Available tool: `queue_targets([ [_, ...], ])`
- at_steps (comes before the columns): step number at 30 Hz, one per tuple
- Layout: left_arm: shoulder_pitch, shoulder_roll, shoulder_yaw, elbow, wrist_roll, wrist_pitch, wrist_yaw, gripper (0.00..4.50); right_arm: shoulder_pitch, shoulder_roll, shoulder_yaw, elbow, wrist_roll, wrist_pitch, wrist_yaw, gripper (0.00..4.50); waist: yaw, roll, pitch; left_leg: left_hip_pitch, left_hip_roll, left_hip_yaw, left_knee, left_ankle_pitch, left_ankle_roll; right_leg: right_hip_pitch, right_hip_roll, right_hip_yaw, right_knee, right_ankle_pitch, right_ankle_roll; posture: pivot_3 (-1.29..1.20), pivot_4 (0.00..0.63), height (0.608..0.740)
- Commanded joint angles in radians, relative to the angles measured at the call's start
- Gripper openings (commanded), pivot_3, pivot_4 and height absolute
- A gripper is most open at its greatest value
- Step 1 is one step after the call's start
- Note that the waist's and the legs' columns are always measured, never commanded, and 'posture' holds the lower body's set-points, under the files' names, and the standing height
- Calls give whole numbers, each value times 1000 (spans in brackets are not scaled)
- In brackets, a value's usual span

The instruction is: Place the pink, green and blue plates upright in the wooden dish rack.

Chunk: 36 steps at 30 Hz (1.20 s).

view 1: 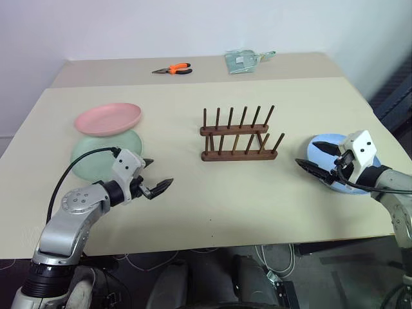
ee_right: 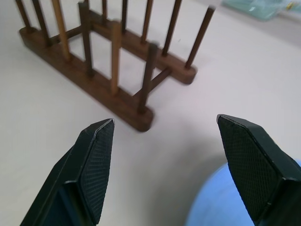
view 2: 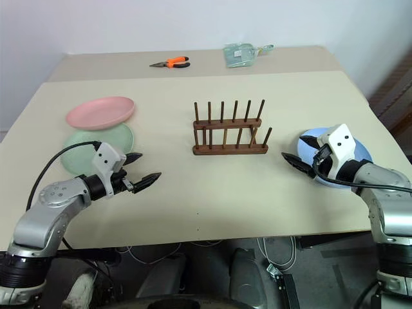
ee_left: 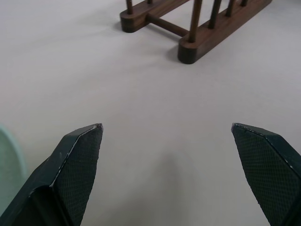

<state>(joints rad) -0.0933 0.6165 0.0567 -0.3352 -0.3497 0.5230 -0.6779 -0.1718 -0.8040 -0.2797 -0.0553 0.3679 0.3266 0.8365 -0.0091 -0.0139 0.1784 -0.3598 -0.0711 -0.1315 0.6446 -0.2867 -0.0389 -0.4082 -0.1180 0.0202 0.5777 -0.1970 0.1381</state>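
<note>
Dark-brown wooden dish rack (view 1: 238, 136) stands empty mid-bench. Left tool (view 1: 153, 176), released, hovers beside the round green plate (view 1: 96, 154) left of the rack; right tool (view 1: 317, 158), released, hovers over the round blue plate (view 1: 322, 147) right of it.

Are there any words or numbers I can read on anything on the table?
No text can be read anywhere.
The clear packet at the far edge of the table has a small pale label, too small and blurred to read.
The orange-handled pliers, the pink plate, the green plate, the blue plate and the wooden dish rack show no writing.
</note>
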Motion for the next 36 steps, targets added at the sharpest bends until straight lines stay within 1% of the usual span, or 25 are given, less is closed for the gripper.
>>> queue_targets([
  [1, -20, -5, -7, -27, 6, -4, 10, 4500, -24, 6, -2, 10, -9, -32, -5, 3540, 0, 0, 0, 0, 0, 0, 0, 0, 0, 0, 0, 0, 0, 0, 0, 0, 150, 740],
  [2, -21, -9, -8, -29, 5, -3, 13, 4500, -26, 7, 0, 13, -6, -31, -2, 3540, 1, 0, 0, 0, 0, 0, 0, 0, 0, 0, 0, 0, 0, 0, 0, 0, 150, 740],
  [5, -44, -14, -27, -19, 5, 4, 5, 4500, -33, 1, 2, 1, 28, 13, 20, 4381, 2, 0, 0, 0, 0, 0, 0, 0, 0, 0, 0, 0, 0, 0, 0, 0, 150, 740],
  [6, -65, -17, -41, 0, 2, 6, -7, 4500, -25, -5, 8, -12, 35, 25, 32, 4453, 2, 0, 0, 0, 0, 0, 0, 0, 0, 0, 0, 0, 0, 0, 0, 0, 150, 740],
  [9, -132, -19, -92, 78, 10, 0, -59, 4500, 10, -10, 24, -67, 32, 50, 37, 4453, 2, 0, 0, 0, -1, 0, 0, 0, 0, 0, 0, 0, 0, 0, 0, 0, 150, 740],
  [12, -248, -30, -207, 243, 99, -77, -127, 4500, 50, 2, 34, -136, 37, 73, 26, 4453, 10, 0, 0, 0, -1, 0, 0, 0, 0, 0, 0, 0, 0, 0, 0, 0, 150, 740],
  [18, -511, -170, -346, 682, 229, -276, -215, 4500, 117, 41, 30, -245, 44, 107, -32, 4453, 23, -2, 1, 0, -1, 0, 1, 0, 0, 0, 0, 0, 0, 0, 0, 0, 150, 740],
  [22, -633, -275, -365, 910, 261, -367, -256, 4500, 184, 56, 5, -307, 44, 116, -64, 4453, 29, -2, 1, -3, -2, -1, 2, 0, 0, 0, 0, -1, -1, 2, 3, 0, 150, 740],
  [25, -684, -329, -370, 1033, 291, -430, -275, 4500, 229, 64, -19, -357, 50, 131, -93, 4453, 25, -2, 1, -3, -2, -1, 2, 0, 0, 0, 0, -1, -1, 2, 4, 0, 150, 740],
  [28, -703, -368, -355, 1102, 302, -472, -276, 3675, 274, 68, -37, -385, 44, 130, -107, 4500, 28, -3, 0, -3, -2, -2, 2, 0, 0, 1, 0, -2, -1, 1, 5, 0, 150, 740],
  [29, -700, -376, -348, 1100, 297, -475, -287, 3177, 283, 66, -42, -389, 44, 131, -109, 4500, 25, -3, 1, -3, -2, -2, 2, 0, 0, 1, 0, -2, -1, 1, 5, 0, 150, 740],
  [30, -692, -378, -343, 1091, 291, -478, -302, 2785, 289, 65, -45, -395, 44, 133, -112, 4500, 24, -3, 1, -2, -2, -2, 2, 0, 1, 1, 0, -2, -1, 1, 6, 0, 150, 740],
  [31, -679, -377, -343, 1073, 288, -487, -320, 2184, 295, 62, -49, -396, 44, 132, -113, 4500, 23, -3, 1, -2, -2, -2, 2, 0, 1, 1, 0, -2, -1, 1, 6, 0, 150, 740],
  [32, -666, -373, -344, 1052, 287, -495, -336, 1776, 298, 59, -54, -396, 43, 132, -114, 4500, 22, -3, 0, -2, -2, -2, 2, 0, 1, 1, 0, -2, -1, 1, 6, 0, 150, 740],
  [33, -647, -364, -349, 1011, 285, -502, -357, 1185, 301, 50, -63, -387, 37, 128, -110, 4500, 21, -2, 0, -2, -2, -1, 2, 0, 1, 1, 0, -2, -1, 1, 6, 0, 150, 740],
  [34, -632, -357, -350, 979, 283, -505, -372, 820, 303, 44, -69, -383, 33, 127, -109, 4500, 21, -2, 0, -1, -2, -1, 1, 0, 1, 1, 0, -2, 0, 1, 6, 0, 150, 740],
  [36, -601, -340, -350, 905, 271, -494, -406, 768, 308, 34, -85, -381, 34, 130, -103, 4500, 22, -2, 0, -1, -2, -1, 1, 0, 1, 1, 0, -2, 0, 1, 6, 0, 150, 740],
])
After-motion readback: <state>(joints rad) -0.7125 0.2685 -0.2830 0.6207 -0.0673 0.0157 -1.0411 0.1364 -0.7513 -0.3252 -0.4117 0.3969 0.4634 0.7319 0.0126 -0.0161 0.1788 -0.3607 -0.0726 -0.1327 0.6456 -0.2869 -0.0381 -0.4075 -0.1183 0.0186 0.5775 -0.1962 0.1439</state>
